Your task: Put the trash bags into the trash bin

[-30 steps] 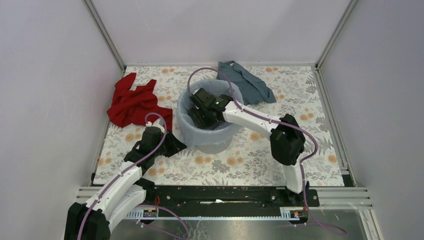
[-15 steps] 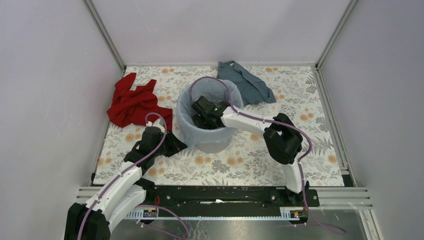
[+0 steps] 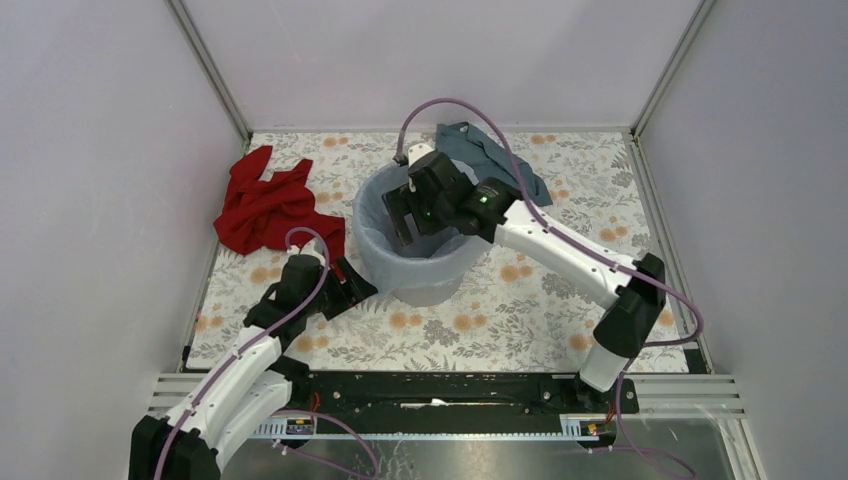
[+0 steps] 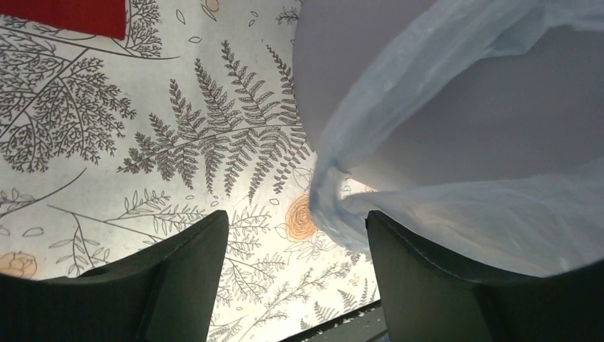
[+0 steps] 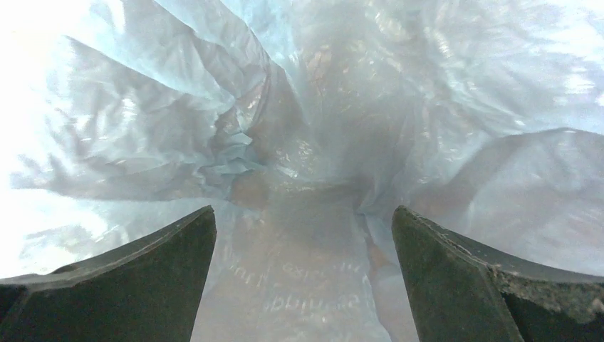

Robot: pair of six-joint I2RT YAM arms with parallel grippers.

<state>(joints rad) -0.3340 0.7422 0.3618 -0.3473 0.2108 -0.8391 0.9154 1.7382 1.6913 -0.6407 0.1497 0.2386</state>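
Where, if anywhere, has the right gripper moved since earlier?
Yes. The right gripper rose almost straight up from deep in the trash bin.

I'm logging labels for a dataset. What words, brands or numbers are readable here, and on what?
Nothing can be read.
Faint print on the pale blue trash bag, right wrist view: too blurred to read.
On the trash bin, red cloth and teal-grey cloth: no text seen.

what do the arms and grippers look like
Left arm and right arm: white shells, black joints, a lilac cable looped along each. Green light near the right wrist. Left gripper and right gripper: dark, blunt matte fingers.
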